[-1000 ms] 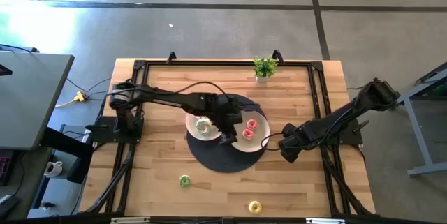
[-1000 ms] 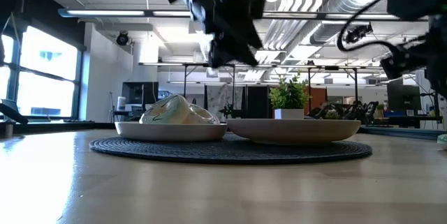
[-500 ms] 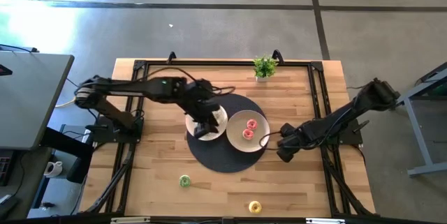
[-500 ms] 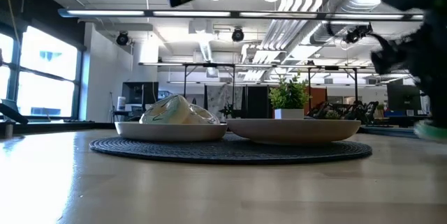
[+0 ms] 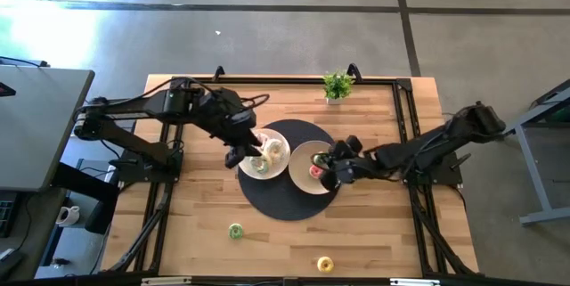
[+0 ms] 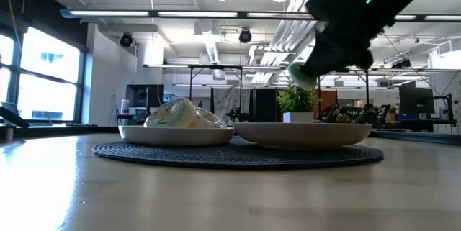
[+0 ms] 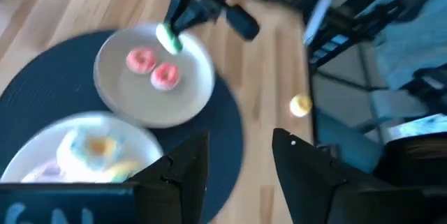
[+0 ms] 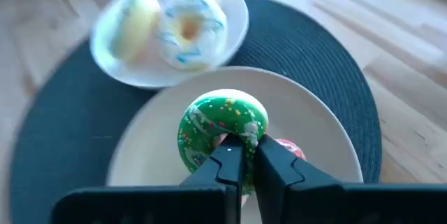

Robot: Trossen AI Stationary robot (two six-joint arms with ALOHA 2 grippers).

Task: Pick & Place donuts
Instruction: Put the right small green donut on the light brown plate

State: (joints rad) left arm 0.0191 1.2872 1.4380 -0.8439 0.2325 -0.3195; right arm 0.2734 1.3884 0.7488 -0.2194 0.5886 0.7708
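Right gripper (image 8: pixel 241 155) clamps green donut (image 8: pixel 222 125) over beige plate (image 8: pixel 307 123) (two pink donuts (image 7: pixel 152 68)); left gripper (image 7: pixel 237 158) open.

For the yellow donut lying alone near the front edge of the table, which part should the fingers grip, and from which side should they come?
The yellow donut lies flat on the bare wooden table with its hole facing up. Coming straight down from above looks best: one finger in the hole, one outside, pinching the ring. Nothing stands close beside it.

green sprinkled donut (image 8: pixel 222 130) upright, gripped
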